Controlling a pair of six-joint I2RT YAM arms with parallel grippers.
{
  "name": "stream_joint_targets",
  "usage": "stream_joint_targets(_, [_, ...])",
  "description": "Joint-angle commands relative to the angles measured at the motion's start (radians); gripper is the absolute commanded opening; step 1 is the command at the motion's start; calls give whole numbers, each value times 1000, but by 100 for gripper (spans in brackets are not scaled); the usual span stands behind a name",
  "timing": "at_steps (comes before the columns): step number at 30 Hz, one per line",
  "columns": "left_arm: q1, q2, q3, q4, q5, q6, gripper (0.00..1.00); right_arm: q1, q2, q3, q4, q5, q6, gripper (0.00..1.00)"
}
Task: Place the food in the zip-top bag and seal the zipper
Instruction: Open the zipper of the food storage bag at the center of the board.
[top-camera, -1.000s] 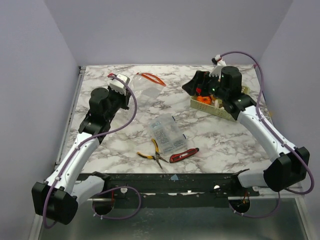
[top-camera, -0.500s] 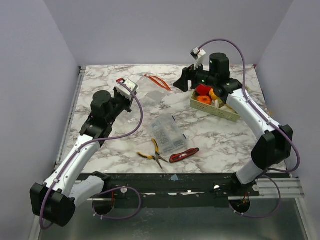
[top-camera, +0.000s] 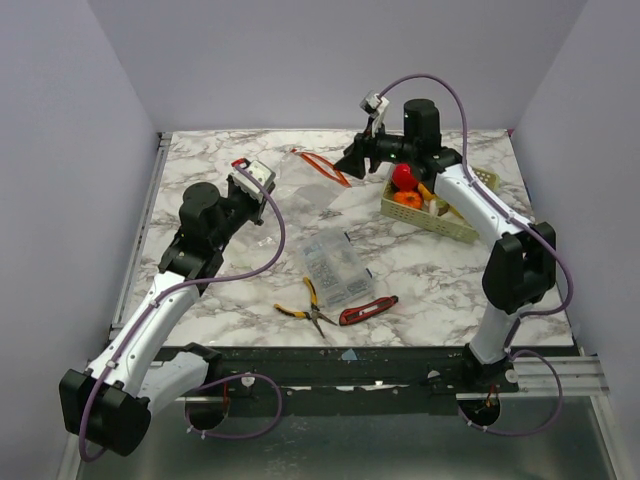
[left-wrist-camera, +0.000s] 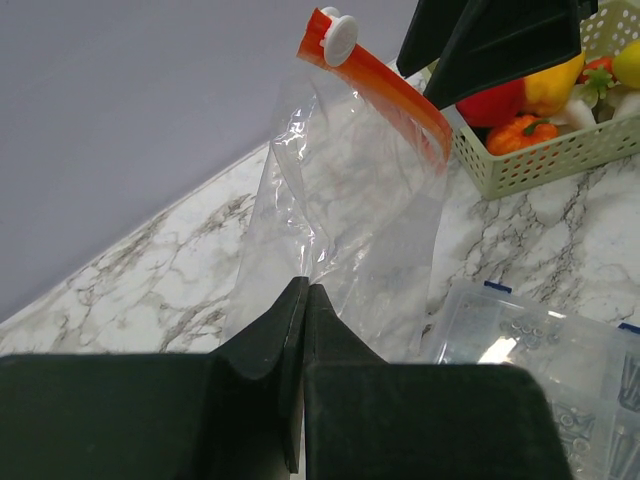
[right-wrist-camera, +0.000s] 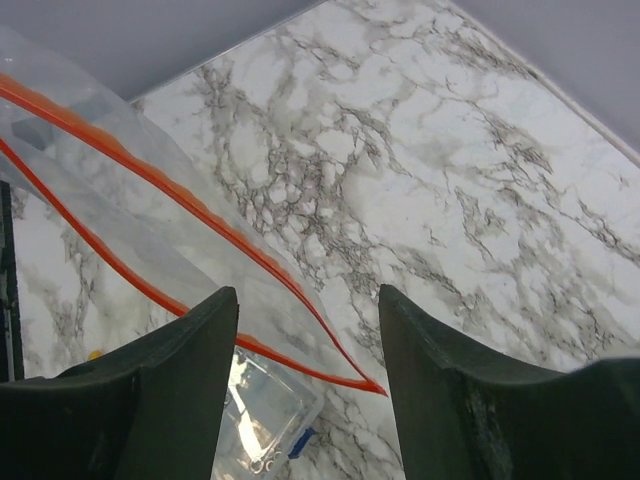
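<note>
The zip-top bag (top-camera: 300, 190) hangs upright from my left gripper (left-wrist-camera: 303, 286), which is shut on its clear lower edge. The zipper (left-wrist-camera: 392, 92) runs along the top with a white slider (left-wrist-camera: 338, 35) at its far end. In the right wrist view the bag's mouth (right-wrist-camera: 190, 250) gapes, its two orange strips meeting at a corner (right-wrist-camera: 372, 386). My right gripper (right-wrist-camera: 308, 300) hovers open above that corner, with nothing between its fingers. The food (top-camera: 405, 178), a red, an orange and a yellow piece, lies in a pale green basket (top-camera: 448, 226) to the right of the bag.
A rigid clear box of small parts (top-camera: 337, 268) lies mid-table, below the bag. Yellow-handled pliers (top-camera: 305, 305) and a red-handled tool (top-camera: 366, 310) lie near the front edge. Purple walls enclose the table on three sides.
My right arm swung left from above the basket to the bag's mouth, and its jaws narrowed. The left gripper stayed shut on the bag, shifting slightly.
</note>
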Motion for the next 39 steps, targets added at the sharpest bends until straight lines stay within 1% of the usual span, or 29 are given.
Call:
stream_joint_targets(1, [-2, -2, 13, 5, 43, 9, 0, 7, 33, 22, 92, -148, -37, 60])
stream_joint_targets(4, [-3, -14, 0, 19, 49, 9, 0, 20, 47, 23, 95, -199, -46, 60])
stream_joint_targets(10, [-3, -13, 7, 12, 53, 12, 0, 56, 57, 3, 132, -204, -45, 64])
stream_joint_targets(13, [-3, -18, 2, 16, 53, 14, 0, 68, 61, -6, 180, -223, -26, 63])
stream_joint_targets(14, [-3, -15, 3, 13, 51, 15, 0, 73, 64, -6, 183, -231, -20, 61])
stream_joint_targets(17, [-2, -13, 10, 5, 45, 12, 0, 89, 54, -30, 196, -237, -4, 50])
stream_joint_targets(20, [-3, -25, 10, 10, 9, 1, 0, 97, 24, -94, 301, -237, 79, 36])
stream_joint_targets(21, [-3, -29, 10, 15, -22, -7, 0, 98, 13, -119, 338, -227, 131, 32])
stream_joint_targets(22, [-2, -33, 13, 20, -68, -24, 0, 99, 6, -142, 383, -211, 172, 24])
stream_joint_targets(23, [-2, -37, 18, 21, -107, -41, 0, 101, 0, -160, 431, -182, 225, 14])
stream_joint_targets(24, [-1, -41, 27, 19, -151, -64, 3, 103, -4, -180, 469, -146, 278, 2])
stream_joint_targets(26, [2, -50, 47, -3, -224, -112, 47, 112, -8, -212, 549, -30, 398, 1])
stream_joint_targets(27, [2, -57, 57, -12, -246, -129, 61, 119, -10, -222, 586, 48, 465, 1])
stream_joint_targets(29, [2, -72, 58, -18, -296, -146, 79, 143, -11, -239, 615, 209, 583, 1])
stream_joint_targets(31, [2, -84, 48, -6, -300, -168, 84, 177, -2, -229, 577, 401, 679, 1])
stream_joint_targets(33, [3, -82, 47, 0, -277, -189, 85, 208, 20, -195, 493, 551, 780, 1])
stream_joint_targets(34, [2, -74, 50, -3, -260, -191, 85, 223, 34, -177, 446, 603, 819, 1])
stream_joint_targets(35, [1, -61, 53, -6, -232, -225, 85, 238, 44, -152, 396, 665, 873, 1])
stream_joint_targets(36, [1, -40, 61, -15, -215, -241, 85, 256, 56, -138, 359, 698, 912, 1])
stream_joint_targets(39, [-2, 31, 105, -67, -155, -311, 84, 318, 77, -129, 328, 832, 984, 1])
